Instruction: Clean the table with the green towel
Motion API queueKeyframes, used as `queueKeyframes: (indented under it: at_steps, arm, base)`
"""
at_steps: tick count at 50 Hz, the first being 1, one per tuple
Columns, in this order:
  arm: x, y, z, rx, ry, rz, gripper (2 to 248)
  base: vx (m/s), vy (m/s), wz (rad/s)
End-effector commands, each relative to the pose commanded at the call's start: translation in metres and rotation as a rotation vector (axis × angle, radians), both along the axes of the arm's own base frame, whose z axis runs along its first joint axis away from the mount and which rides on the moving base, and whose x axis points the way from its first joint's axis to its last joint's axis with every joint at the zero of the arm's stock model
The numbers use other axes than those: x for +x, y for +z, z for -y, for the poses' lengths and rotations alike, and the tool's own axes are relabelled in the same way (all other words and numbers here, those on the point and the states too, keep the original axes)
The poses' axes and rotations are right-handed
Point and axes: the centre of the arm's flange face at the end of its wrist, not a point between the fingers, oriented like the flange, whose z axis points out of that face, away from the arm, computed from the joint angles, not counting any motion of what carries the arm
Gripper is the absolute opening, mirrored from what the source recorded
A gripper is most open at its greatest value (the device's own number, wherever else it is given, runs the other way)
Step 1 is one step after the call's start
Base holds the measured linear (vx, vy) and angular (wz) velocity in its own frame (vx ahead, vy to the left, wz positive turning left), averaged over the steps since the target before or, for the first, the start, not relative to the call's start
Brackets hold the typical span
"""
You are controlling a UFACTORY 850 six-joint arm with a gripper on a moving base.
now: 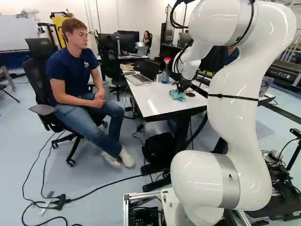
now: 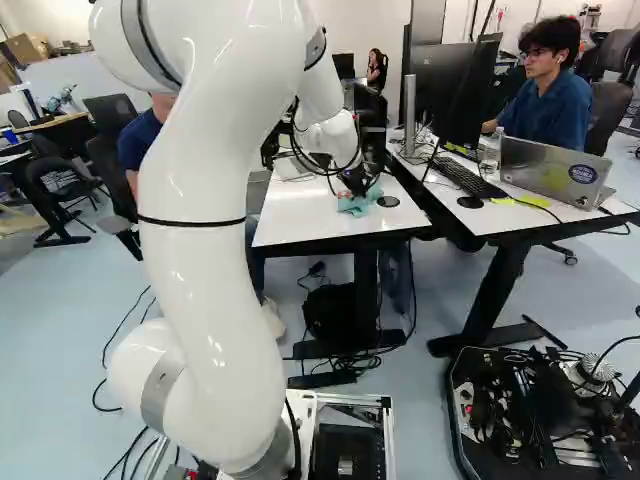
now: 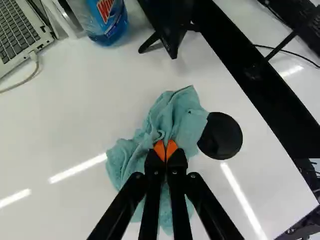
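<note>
Gripper [image 3: 165, 147] pinching a bit of towel [image 3: 176, 119], bunched on the table [image 3: 75, 125] right by that black disc [image 3: 223, 136]; wiping that way could snag it, and so small a pinch might slip.

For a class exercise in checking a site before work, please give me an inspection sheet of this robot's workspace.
Surface: white tabletop, bright reflections; spills, nothing seen
Job's things: green towel, bunched on the tabletop
Clutter: laptop, spray bottle of blue liquid, black stand; black disc at the towel's edge
Gripper: gripper shut on the towel, orange tips close together
Cables: white cable by the laptop; black floor cables at the lower left of the left base view
Surroundings: seated person beside the table; black bag underneath
</note>
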Motion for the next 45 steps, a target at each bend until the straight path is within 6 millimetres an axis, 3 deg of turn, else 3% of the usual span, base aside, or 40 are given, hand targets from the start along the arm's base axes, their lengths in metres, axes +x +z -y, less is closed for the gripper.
queueKeyframes:
  at_steps: [13,45]
  arm:
    - [0.003,0.0,0.0,-0.001,0.001,0.002,25]
    - [0.059,-0.005,-0.013,-0.01,0.044,0.039,25]
  base:
    - [0.0,0.0,0.0]
    - [0.0,0.0,0.0]
